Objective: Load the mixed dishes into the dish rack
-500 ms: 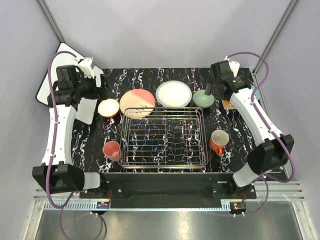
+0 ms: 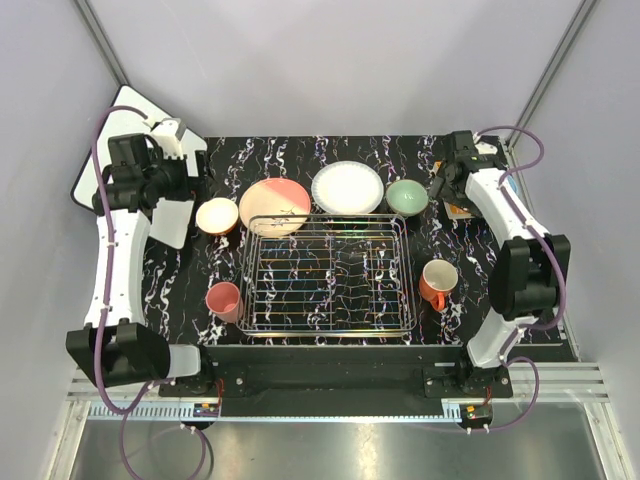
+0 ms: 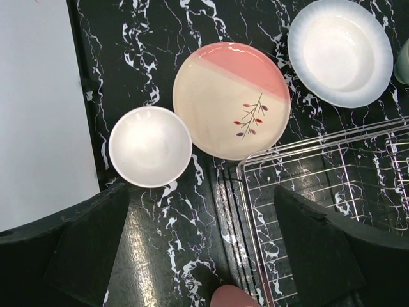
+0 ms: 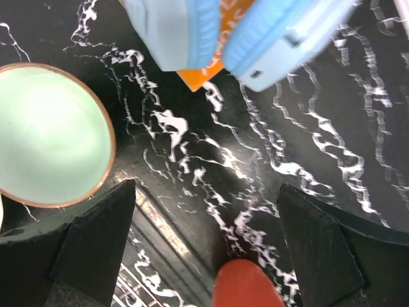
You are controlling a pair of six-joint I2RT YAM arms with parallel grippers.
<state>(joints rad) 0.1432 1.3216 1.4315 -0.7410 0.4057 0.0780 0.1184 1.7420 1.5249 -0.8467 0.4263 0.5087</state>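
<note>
Left hand [image 3: 201, 198] is spread wide open with nothing in it, hanging over the black white-veined marble tabletop [image 3: 160, 57]. Straight ahead of its left-side finger sits the round orange bowl with the cream inside [image 3: 150, 146]. Just beyond the gap between the fingers is the round pink-and-cream plate with a little twig print [image 3: 230, 99], right beside the bowl. The silver wire dish rack [image 3: 332, 173] pokes a corner in ahead of the right-side finger, and the plate's near edge sits right at that corner. Further out past that finger is the round white plate with a pale blue rim [image 3: 339, 51]. A flat white board [image 3: 38, 115] runs along outside the left-side finger. The small pink cup [image 3: 235, 297] peeks in at the base of the hand.

Right hand [image 4: 208, 192] is just as wide open and empty, over bare tabletop. The round mint-green bowl with a brown rim [image 4: 48, 134] is just ahead of its left-side finger. The light-blue headphones [image 4: 192, 25] lie further ahead with some flat orange thing [image 4: 206, 73] under them. The orange handled mug [image 4: 246, 284] shows at the base of the hand.

All six dishes sit on the tabletop outside the rack.
</note>
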